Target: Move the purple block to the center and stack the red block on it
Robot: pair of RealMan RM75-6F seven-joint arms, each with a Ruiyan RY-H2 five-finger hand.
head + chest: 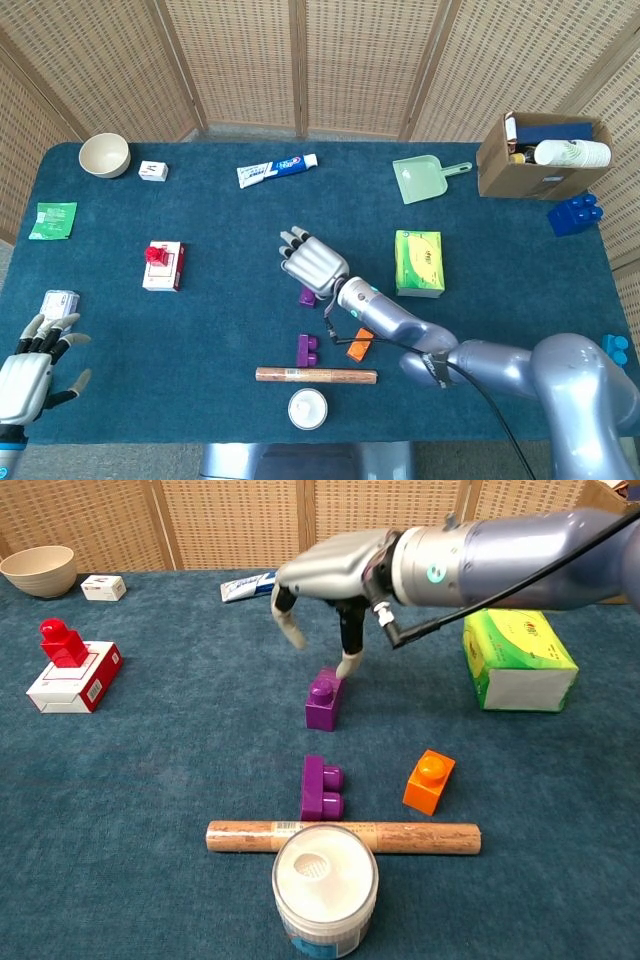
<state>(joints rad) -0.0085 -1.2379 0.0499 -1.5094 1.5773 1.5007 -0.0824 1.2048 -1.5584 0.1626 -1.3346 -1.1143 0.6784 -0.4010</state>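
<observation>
A small purple block (323, 700) stands upright on the blue table near its middle, also seen in the head view (307, 296). My right hand (325, 580) hovers just above it with fingers spread and nothing in them; the head view shows the hand (313, 263) over the block's far side. The red block (62, 642) sits on a white and red box (75, 680) at the left, as the head view of the red block (154, 254) confirms. My left hand (25, 370) hovers open at the near left corner.
A second, wider purple block (321, 787) and an orange block (429, 780) lie nearer the front, behind a wooden rod (343, 837) and a white jar (325, 885). A green box (520, 665) stands at the right. Toothpaste (277, 170) and a bowl (104, 154) lie at the back.
</observation>
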